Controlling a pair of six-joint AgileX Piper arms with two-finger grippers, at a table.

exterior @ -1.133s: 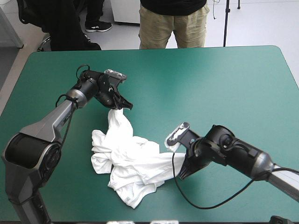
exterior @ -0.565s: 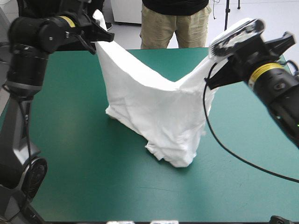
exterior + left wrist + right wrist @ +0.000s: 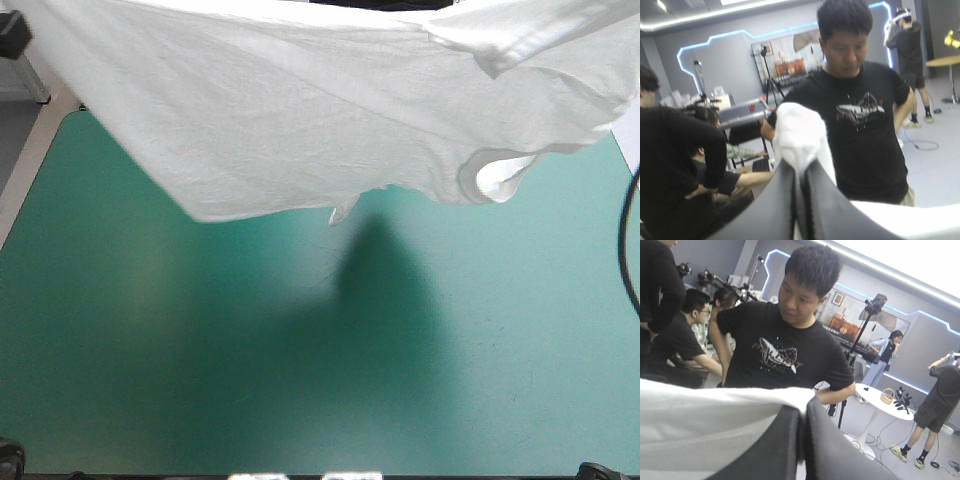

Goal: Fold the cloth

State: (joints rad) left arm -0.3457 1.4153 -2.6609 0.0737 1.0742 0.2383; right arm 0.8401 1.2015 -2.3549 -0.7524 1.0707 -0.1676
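The white T-shirt hangs stretched wide and high over the table's far half. Its lower hem is off the teal-green cover, and a sleeve opening dangles toward the right. Only a bit of my left gripper shows in the high view. In the left wrist view, my left gripper is shut on a bunched corner of the T-shirt, which pokes out past the black fingertips. The right wrist view shows my right gripper shut on the T-shirt's edge, the cloth running off to one side. Both wrist views look level into the room.
The T-shirt's shadow falls on the teal-green cover near the middle. The table's left edge borders the floor.
Both arms have risen and spread farther apart. The T-shirt, earlier a heap and then half lifted with its bottom on the table, now hangs wholly off the cover, pulled wide.
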